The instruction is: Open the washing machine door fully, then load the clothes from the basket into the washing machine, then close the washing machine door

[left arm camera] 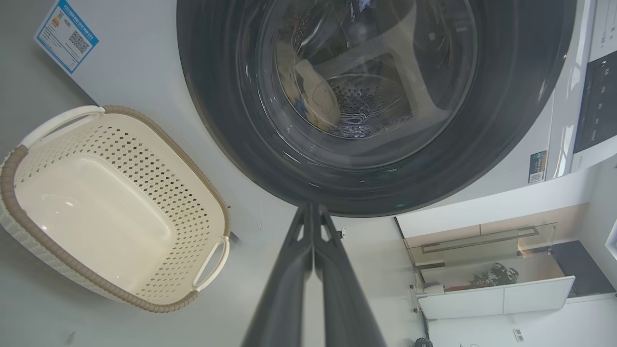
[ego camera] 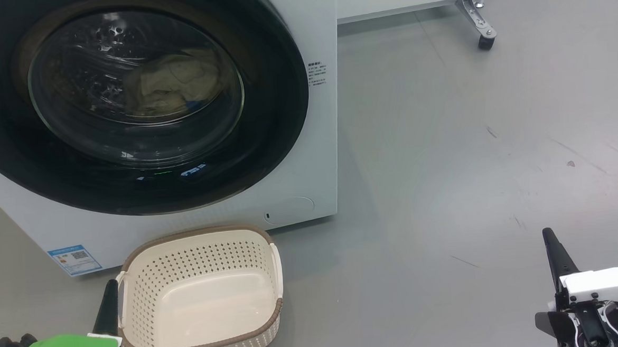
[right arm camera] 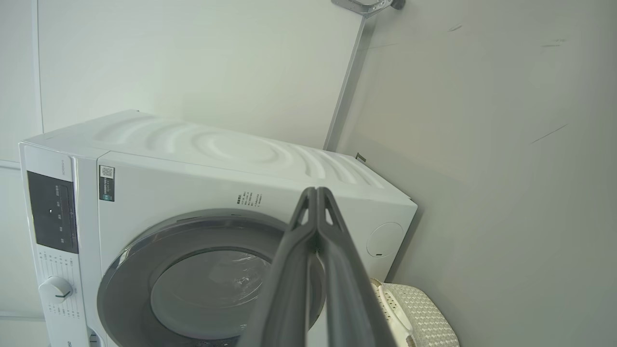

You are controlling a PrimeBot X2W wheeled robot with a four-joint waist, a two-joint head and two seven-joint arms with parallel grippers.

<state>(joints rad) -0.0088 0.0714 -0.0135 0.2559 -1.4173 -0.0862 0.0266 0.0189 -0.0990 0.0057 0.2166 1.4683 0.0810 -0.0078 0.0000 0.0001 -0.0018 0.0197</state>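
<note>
Ahead of my left gripper [ego camera: 110, 289], the washing machine door [ego camera: 135, 92] sat shut.
From the head, I saw the clothes [ego camera: 172, 85] pale behind the glass and the basket [ego camera: 196, 235] bare, just beside that gripper's pressed-together fingers; the right gripper [ego camera: 549, 235], also pressed together, hung well off to its right. Down the left wrist, the black rim looked flush, so I judged closing done; doing it well meant checking the latch side. Along the right wrist, the door lay beyond the fingertips, untouched.
</note>
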